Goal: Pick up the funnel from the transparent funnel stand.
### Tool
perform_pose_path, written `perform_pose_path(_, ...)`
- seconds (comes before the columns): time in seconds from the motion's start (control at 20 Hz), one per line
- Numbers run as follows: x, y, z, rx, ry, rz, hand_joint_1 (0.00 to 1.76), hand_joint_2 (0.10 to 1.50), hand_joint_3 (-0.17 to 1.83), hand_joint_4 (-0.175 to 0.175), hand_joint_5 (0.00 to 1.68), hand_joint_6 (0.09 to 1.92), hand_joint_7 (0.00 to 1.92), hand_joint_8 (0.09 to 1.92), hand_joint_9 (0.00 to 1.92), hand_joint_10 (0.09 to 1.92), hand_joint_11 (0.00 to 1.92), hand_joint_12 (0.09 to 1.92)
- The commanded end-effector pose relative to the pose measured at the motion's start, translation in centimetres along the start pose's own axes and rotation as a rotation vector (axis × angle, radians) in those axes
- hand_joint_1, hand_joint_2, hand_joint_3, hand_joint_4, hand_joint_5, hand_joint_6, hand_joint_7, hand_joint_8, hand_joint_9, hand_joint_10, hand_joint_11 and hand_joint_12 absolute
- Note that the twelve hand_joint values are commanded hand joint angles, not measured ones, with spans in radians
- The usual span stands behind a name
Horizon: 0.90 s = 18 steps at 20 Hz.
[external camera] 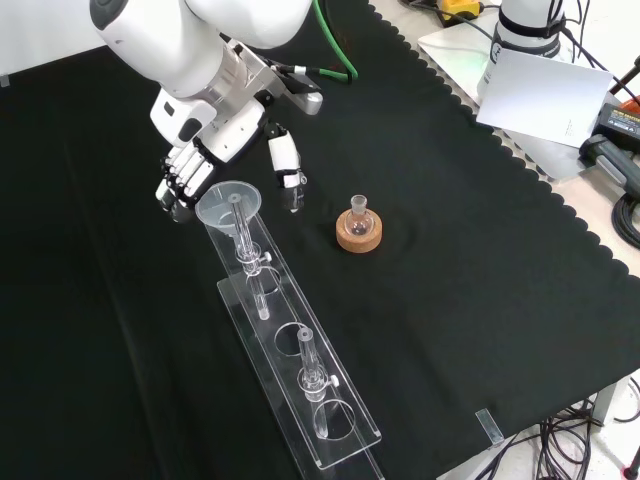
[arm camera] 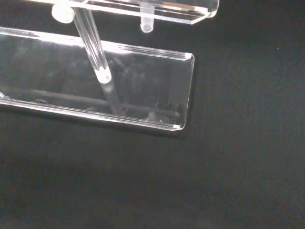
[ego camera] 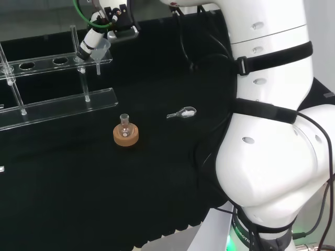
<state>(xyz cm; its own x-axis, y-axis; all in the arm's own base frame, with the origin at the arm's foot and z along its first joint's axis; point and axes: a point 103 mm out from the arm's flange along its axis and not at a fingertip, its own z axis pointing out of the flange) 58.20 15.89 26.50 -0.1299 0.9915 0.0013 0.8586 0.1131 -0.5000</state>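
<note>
Funnel [external camera: 229, 201] sits in the end hole of the transparent funnel stand [external camera: 300, 375], stem hanging down through the upper plate. Hand [external camera: 185, 175] is at the funnel's rim, fingers [external camera: 176, 186] curled on one side and thumb [external camera: 287, 165] apart on the other; contact with the rim cannot be told. Small flask on cork ring [external camera: 358, 231] stands nearby on the tabletop [external camera: 480, 260].

White arm reaching across the bench from the head view's right, wrist angled downward, black and white hand [external camera: 185, 180] at the front view's upper left, fingers [external camera: 172, 188] bunched and curled on one side, thumb [external camera: 288, 165] extended apart
</note>
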Motion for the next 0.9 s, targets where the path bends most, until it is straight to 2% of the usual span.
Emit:
perform_pose_path(0.05,0.05,-0.02,0.12,0.015,-0.021,0.000,0.55,0.66,-0.01,-0.013,0.00,0.09,0.00,0.09,0.00,0.09,0.00,0.75)
perform_pose_path(0.35,0.30,0.45,0.34,0.044,-0.050,-0.001,0.56,0.67,-0.01,-0.015,0.00,0.09,0.00,0.09,0.00,0.09,0.00,0.79)
perform_pose_path(0.5,0.68,0.69,0.18,0.046,-0.057,-0.003,0.56,0.67,0.00,-0.024,0.00,0.09,0.00,0.09,0.00,0.09,0.00,0.89)
perform_pose_path(0.8,0.72,0.86,-0.03,0.035,-0.071,0.007,0.57,0.68,0.00,-0.039,0.00,0.09,0.12,0.09,0.08,0.09,0.00,1.07)
perform_pose_path(0.9,0.22,0.98,-0.05,0.036,-0.067,0.017,0.57,0.69,0.01,-0.039,0.00,0.09,0.14,0.19,0.03,0.23,0.00,1.08)
